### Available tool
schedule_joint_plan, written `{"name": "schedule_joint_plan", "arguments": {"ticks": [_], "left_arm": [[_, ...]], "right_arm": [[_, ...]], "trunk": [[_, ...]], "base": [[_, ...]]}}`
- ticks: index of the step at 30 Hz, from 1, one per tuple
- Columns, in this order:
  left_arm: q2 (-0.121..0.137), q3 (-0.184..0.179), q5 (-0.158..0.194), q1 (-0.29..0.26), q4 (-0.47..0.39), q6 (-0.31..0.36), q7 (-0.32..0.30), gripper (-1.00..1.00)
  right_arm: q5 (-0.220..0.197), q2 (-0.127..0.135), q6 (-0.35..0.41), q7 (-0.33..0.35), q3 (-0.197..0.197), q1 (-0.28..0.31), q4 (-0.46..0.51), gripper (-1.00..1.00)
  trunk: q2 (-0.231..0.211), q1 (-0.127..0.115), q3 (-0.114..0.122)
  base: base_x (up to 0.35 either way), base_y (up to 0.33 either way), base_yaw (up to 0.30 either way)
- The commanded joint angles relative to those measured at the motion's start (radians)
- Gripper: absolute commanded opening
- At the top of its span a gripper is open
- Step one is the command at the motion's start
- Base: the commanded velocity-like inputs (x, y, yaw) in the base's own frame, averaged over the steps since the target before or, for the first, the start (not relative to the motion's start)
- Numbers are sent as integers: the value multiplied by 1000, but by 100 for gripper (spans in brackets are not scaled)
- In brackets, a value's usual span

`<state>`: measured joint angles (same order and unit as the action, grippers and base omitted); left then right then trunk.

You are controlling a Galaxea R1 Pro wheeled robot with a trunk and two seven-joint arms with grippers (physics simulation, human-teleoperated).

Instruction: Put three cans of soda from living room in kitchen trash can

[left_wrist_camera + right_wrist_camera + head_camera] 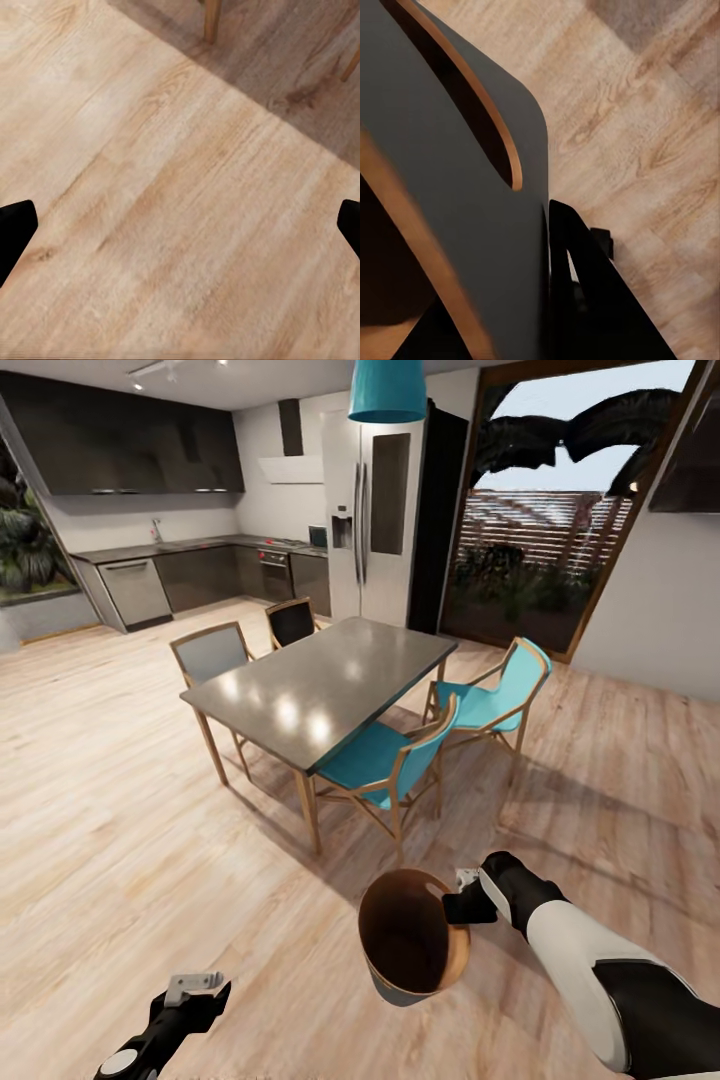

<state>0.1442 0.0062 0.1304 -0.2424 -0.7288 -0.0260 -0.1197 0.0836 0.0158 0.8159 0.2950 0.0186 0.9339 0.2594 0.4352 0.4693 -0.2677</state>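
One gripper (470,905), the right, clamps the bin (412,945) by its rim; left gripper (195,990) apart. Tilted, the bin could slip.

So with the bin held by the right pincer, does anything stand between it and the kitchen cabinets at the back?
Yes. The trash can, gripped at its rim by the right pincer, faces the dining table and its chairs, which stand directly ahead. Bare wood floor to their left looks like an open way to the kitchen cabinets.
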Motion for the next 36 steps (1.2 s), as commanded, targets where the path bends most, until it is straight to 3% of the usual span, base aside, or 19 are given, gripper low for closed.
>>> {"name": "schedule_joint_plan", "arguments": {"ticks": [1,5,36], "left_arm": [[0,0,0,0,0,0,0,100],[0,0,0,0,0,0,0,100],[0,0,0,0,-11,0,2,100]], "right_arm": [[-22,0,3,6,-6,0,0,-100],[-22,0,3,6,-6,0,0,-100],[-19,-31,3,-22,-6,0,0,-100]], "trunk": [[-7,-4,3],[-35,-19,16],[-35,-19,16]], "base": [[0,0,252],[0,0,252],[0,0,253]]}}
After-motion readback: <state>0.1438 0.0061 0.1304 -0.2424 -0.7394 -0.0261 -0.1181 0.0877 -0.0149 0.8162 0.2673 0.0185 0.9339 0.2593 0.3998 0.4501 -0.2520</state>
